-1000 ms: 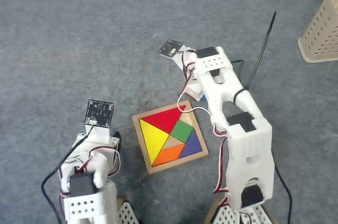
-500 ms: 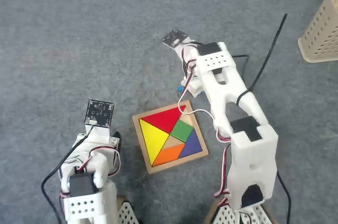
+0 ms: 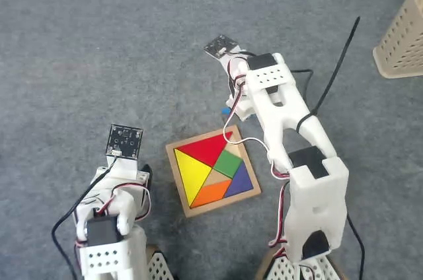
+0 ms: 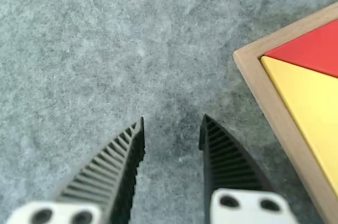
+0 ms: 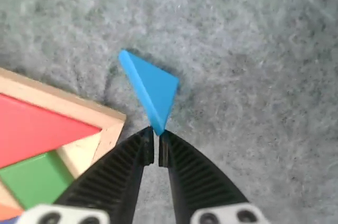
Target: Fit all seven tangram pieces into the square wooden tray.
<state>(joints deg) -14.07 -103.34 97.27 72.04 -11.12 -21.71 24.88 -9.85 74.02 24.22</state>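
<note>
**Blue triangle pinched by the right gripper beyond the tray**

Against a second ago, the right arm (image 3: 284, 115) is seen stretched farther from the wooden tray (image 3: 179, 181), and little is altered over the last half second. The right gripper (image 5: 156, 134) is closed to a narrow slit on one tip of the blue triangle (image 5: 153, 89), which is placed over the grey carpet (image 3: 99, 49) just beyond a tray corner. The left gripper (image 4: 173, 121) is left unmoved, spread wide over the carpet near another corner. The red piece (image 3: 208, 148) and the yellow piece (image 3: 190, 171) are seated in the tray among others.
</note>
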